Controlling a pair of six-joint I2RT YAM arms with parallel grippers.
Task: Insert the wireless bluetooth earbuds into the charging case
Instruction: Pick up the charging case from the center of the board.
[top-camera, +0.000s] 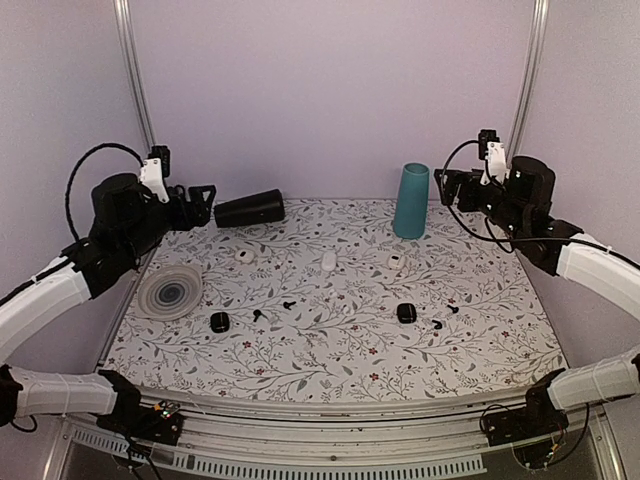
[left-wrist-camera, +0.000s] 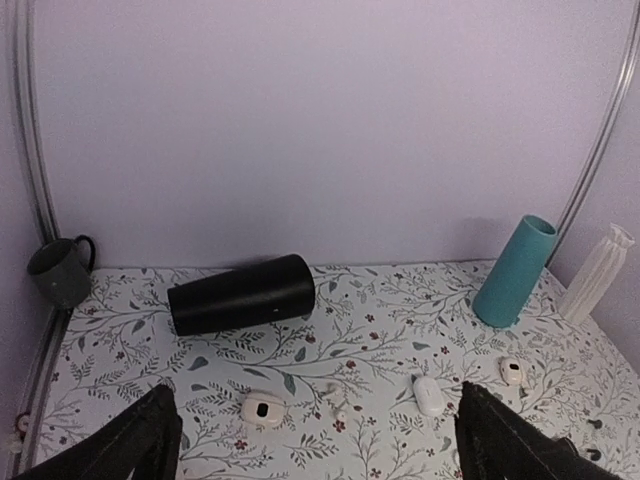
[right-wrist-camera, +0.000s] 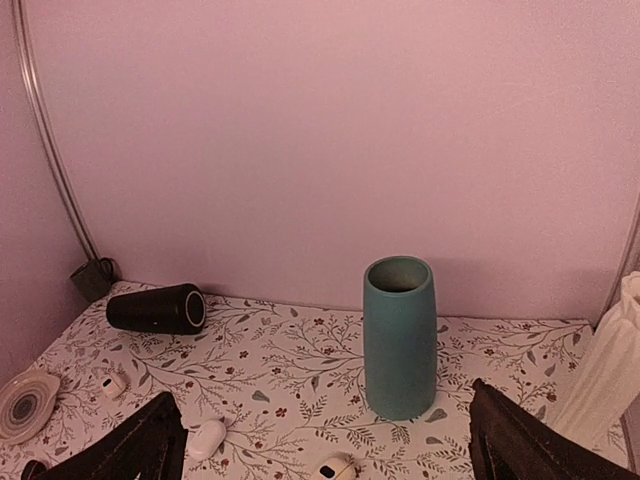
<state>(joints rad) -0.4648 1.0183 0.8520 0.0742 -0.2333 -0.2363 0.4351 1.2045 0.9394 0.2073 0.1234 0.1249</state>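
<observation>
Floral tabletop (top-camera: 330, 350), lilac walls. Left gripper (top-camera: 203, 203) and right gripper (top-camera: 447, 187) both spread wide, empty, raised at far left and far right. Black earbuds (top-camera: 289, 303) lie loose mid-table beside black cases (top-camera: 406, 313); white cases (top-camera: 328, 261) farther back. Teal vase (top-camera: 410, 200) upright, far right.

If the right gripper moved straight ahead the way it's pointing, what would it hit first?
Probably the back wall, which stands ahead of the right gripper, beyond the lower upright teal vase. How far off it is remains unclear.
</observation>
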